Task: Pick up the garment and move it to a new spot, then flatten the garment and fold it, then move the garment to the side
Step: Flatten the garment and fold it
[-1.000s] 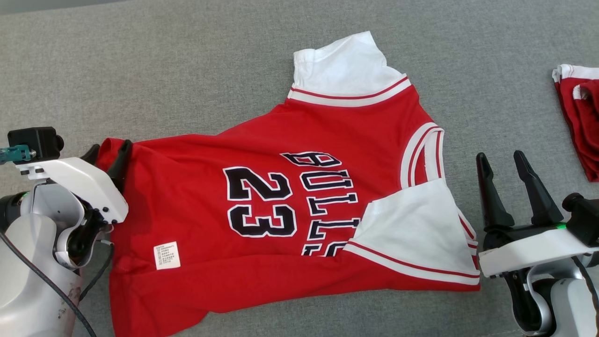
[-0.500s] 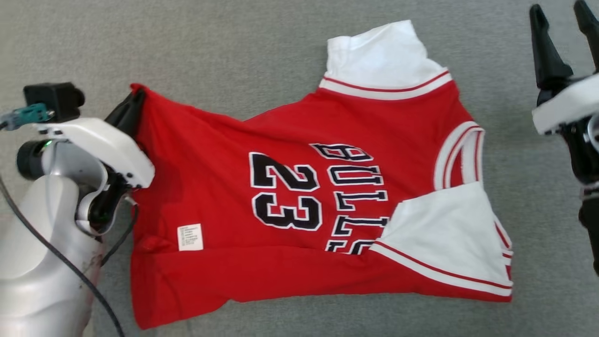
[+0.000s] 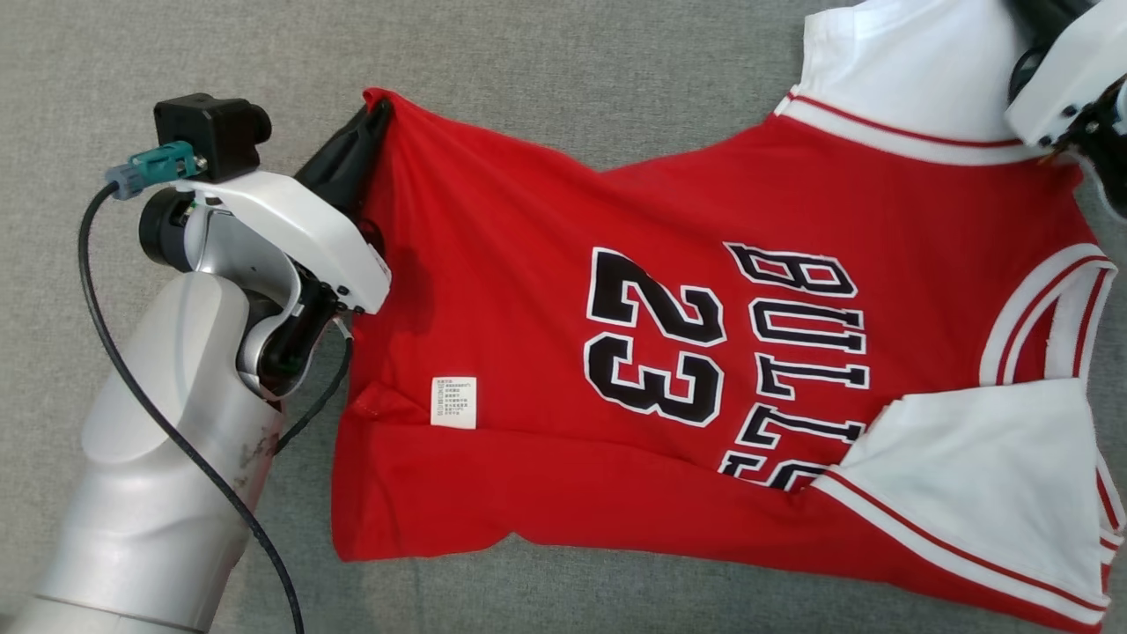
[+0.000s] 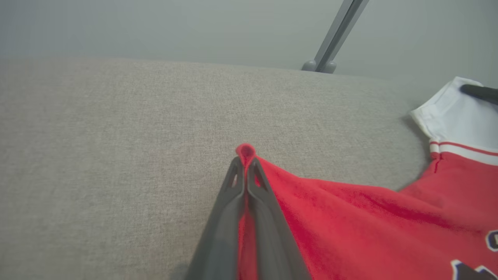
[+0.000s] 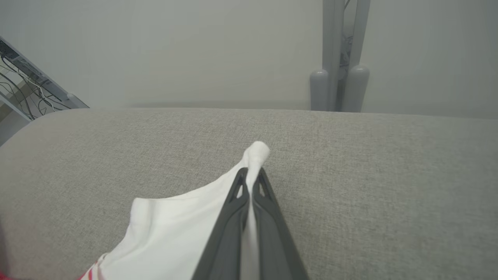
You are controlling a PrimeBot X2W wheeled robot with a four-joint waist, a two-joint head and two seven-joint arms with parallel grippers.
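Note:
The garment (image 3: 669,352) is a red jersey with white sleeves and black "BULLS 23" print, spread across the grey cushion. My left gripper (image 3: 374,119) is shut on its red hem corner at the upper left; in the left wrist view the fingertips (image 4: 245,161) pinch a small tuft of red cloth (image 4: 246,149). My right gripper (image 5: 251,173) is shut on the tip of the far white sleeve (image 5: 175,225). In the head view only its white housing (image 3: 1070,66) shows at the top right, over that sleeve (image 3: 907,62).
The grey fabric surface (image 3: 546,79) runs on to the left and behind the garment. A grey metal post (image 5: 338,58) stands beyond its far edge, against a pale wall. Some cables and a rack (image 5: 23,81) lie past the left end.
Both grippers have closed: the left on the red hem corner, the right on the far white sleeve after reaching forward. The head camera has shifted, so the garment sits further right in its view.

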